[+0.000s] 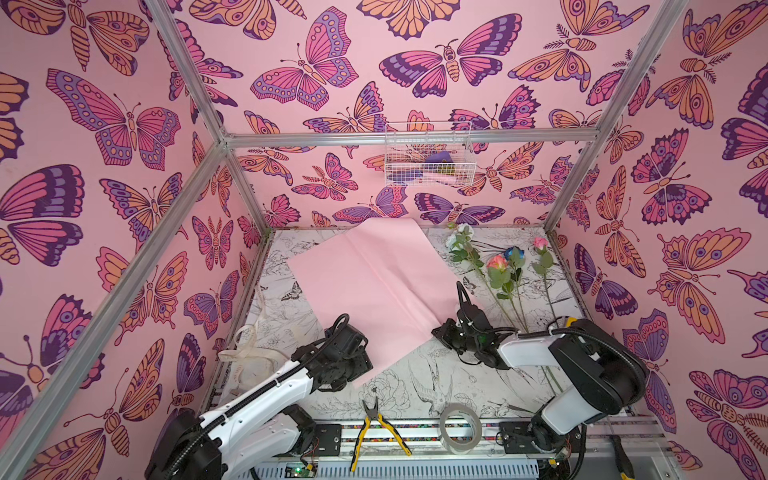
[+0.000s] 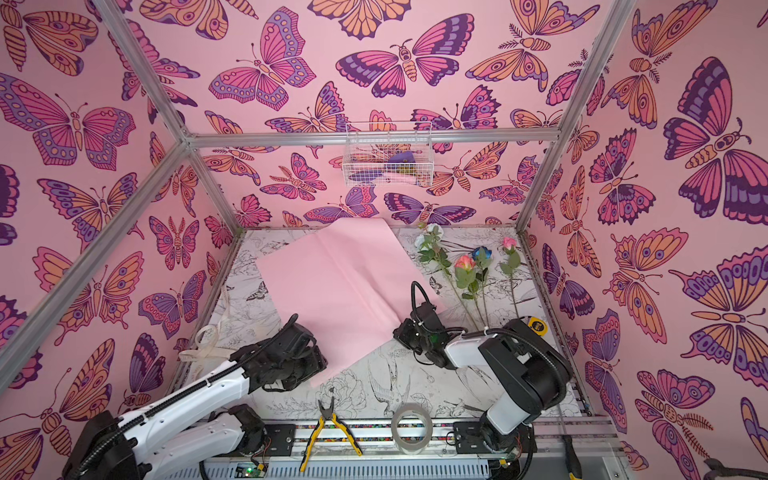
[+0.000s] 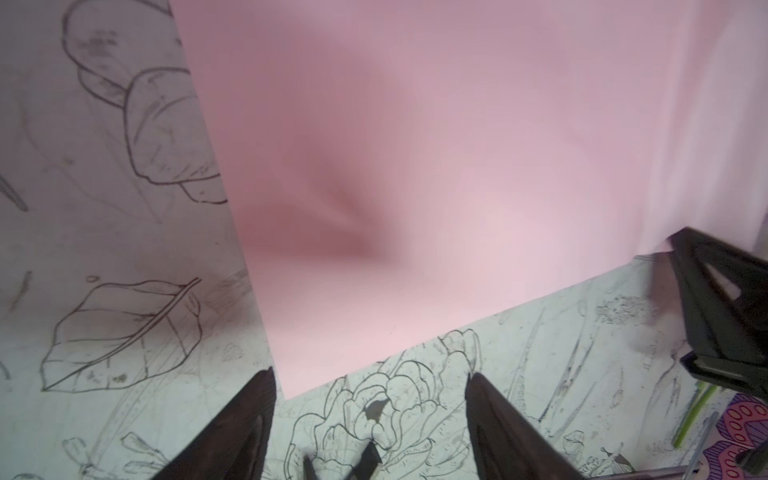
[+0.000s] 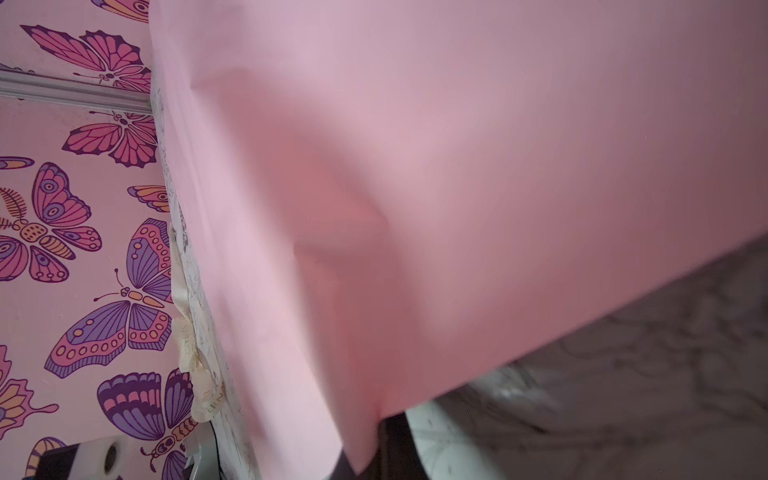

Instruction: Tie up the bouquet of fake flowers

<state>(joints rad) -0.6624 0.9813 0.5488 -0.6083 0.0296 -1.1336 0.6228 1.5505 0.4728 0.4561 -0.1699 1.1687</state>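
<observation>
the right gripper (image 1: 439,332) is pinched together on the near-right edge of the pink paper (image 1: 374,282). the left gripper (image 3: 372,374) stands apart over its near corner. the fake flowers (image 1: 498,270) lie loose just right of the sheet. the cream ribbon (image 4: 205,405) shows "ern".
</observation>
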